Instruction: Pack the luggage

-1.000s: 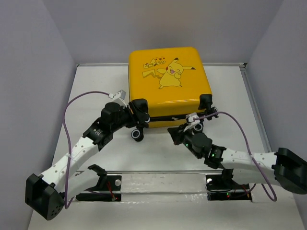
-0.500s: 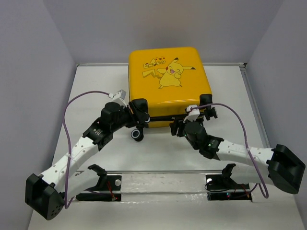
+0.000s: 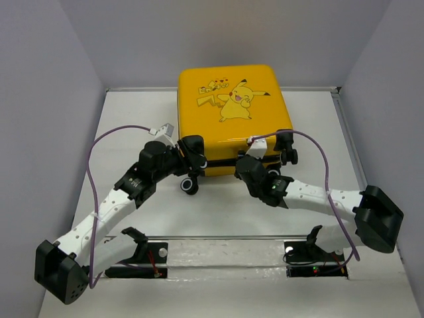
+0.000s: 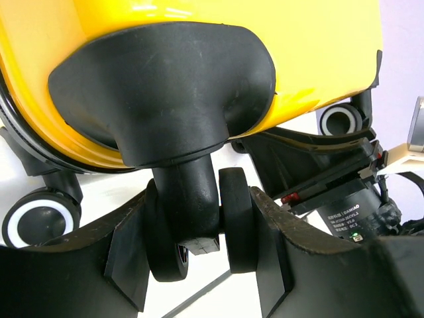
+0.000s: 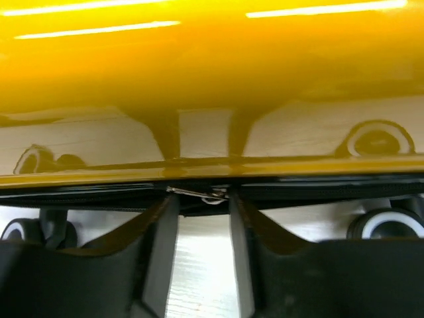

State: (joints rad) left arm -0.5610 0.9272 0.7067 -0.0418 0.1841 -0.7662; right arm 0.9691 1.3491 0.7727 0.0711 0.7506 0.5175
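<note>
Grey walls [image 3: 218,33] closed in a white table [image 3: 132,126] on three sides. The luggage [image 3: 232,129] lay flat at the far middle of that table with its yellow shell and cartoon print facing up. Its two halves were together, and its wheeled end pointed toward the arms.

The left gripper [image 4: 202,199] was at the near-left corner of the case. From the wrist camera I could see its fingers [image 4: 132,258] set on either side of a black twin wheel [image 4: 235,222], pressing against the outer faces of the two discs. The wheel's stem ran up into a black corner housing [image 4: 165,86] on the yellow shell. A lower, black-and-white wheel [image 3: 191,186] rested on the table just beneath that corner.

The right gripper [image 5: 202,199] was pushed up against the near edge of the case, close to the middle. Its fingers stood a little apart, with bare table showing in the gap. A thin metal zipper pull [image 5: 195,193] lay across that gap at the tips, against the black zipper trim [image 5: 318,189]. Whether the tips actually pinched the pull, I could not tell.

A purple cable [image 3: 99,149] looped out from the left arm.
</note>
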